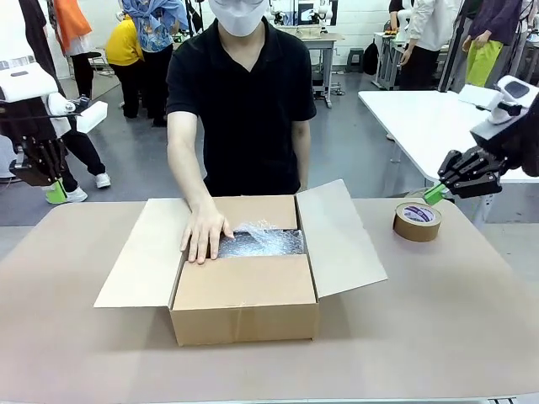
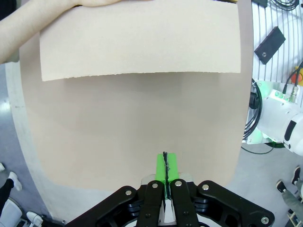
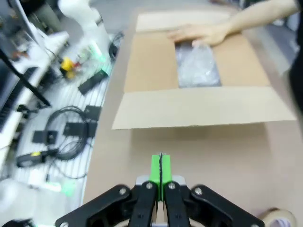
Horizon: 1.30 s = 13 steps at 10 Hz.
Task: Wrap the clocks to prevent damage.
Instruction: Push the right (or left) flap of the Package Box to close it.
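The cardboard box (image 1: 244, 313) sits mid-frame on the worktop (image 1: 438, 328) with its flaps spread, so the contents can be reached. Inside, toward the far edge, lies a bubble-wrapped bundle (image 1: 268, 242). The clocks themselves cannot be seen, though they are presumably inside that wrap. The person's hand (image 1: 205, 234) lies flat across the bundle's left end and the box rim, likely pressing it into place. Both arms hang clear of the box: the left pincer (image 1: 56, 192) at the frame's left edge, the right pincer (image 1: 434, 194) at the right — each with green pads pressed together and nothing between them. A tape roll (image 1: 417, 221) lies flat just below the right pincer — handy for sealing, I'd judge.
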Tool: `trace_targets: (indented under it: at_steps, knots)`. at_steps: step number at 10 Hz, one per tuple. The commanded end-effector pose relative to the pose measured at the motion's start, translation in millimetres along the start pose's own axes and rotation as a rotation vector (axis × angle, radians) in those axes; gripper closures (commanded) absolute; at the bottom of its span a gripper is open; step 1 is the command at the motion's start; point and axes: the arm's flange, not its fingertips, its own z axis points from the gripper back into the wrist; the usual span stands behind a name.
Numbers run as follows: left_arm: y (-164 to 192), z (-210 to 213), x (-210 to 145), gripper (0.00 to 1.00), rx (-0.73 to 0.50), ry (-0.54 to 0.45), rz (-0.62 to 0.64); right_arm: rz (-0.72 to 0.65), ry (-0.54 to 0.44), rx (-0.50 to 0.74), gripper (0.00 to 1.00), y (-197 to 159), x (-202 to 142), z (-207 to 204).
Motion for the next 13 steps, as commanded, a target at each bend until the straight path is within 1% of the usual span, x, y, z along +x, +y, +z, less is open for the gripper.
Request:
trace_targets:
  at_steps: [1,2,3,4,5,8,9,10,11,13]
  knots:
    - [0,1,0,1.00,0.004,-0.002,0.014,-0.041,-0.018,0.031,0.99,-22,-15,-10]
    - [0,1,0,1.00,0.004,-0.002,0.014,-0.028,0.002,0.013,0.99,-20,-25,-20]
    - [0,1,0,1.00,0.004,-0.002,0.014,-0.027,0.027,-0.014,0.99,-19,-28,-24]
    - [0,1,0,1.00,0.004,-0.002,0.014,-0.116,0.134,-0.114,0.99,-14,-13,-20]
    - [0,1,0,1.00,0.004,-0.002,0.014,-0.053,-0.014,0.028,0.99,-22,-35,-22]
    - [0,1,0,1.00,0.004,-0.002,0.014,-0.053,-0.014,0.028,0.99,-22,-35,-22]
    - [0,1,0,1.00,0.004,-0.002,0.014,-0.067,0.014,0.010,0.99,-20,-31,-21]
    - [0,1,0,1.00,0.004,-0.002,0.014,0.008,0.000,-0.021,0.99,-26,-44,-45]
    - [0,1,0,1.00,0.004,-0.002,0.014,0.071,0.011,-0.034,0.99,-25,-52,-62]
    - [0,1,0,1.00,0.004,-0.002,0.014,0.117,-0.001,-0.003,0.99,-27,-62,-99]
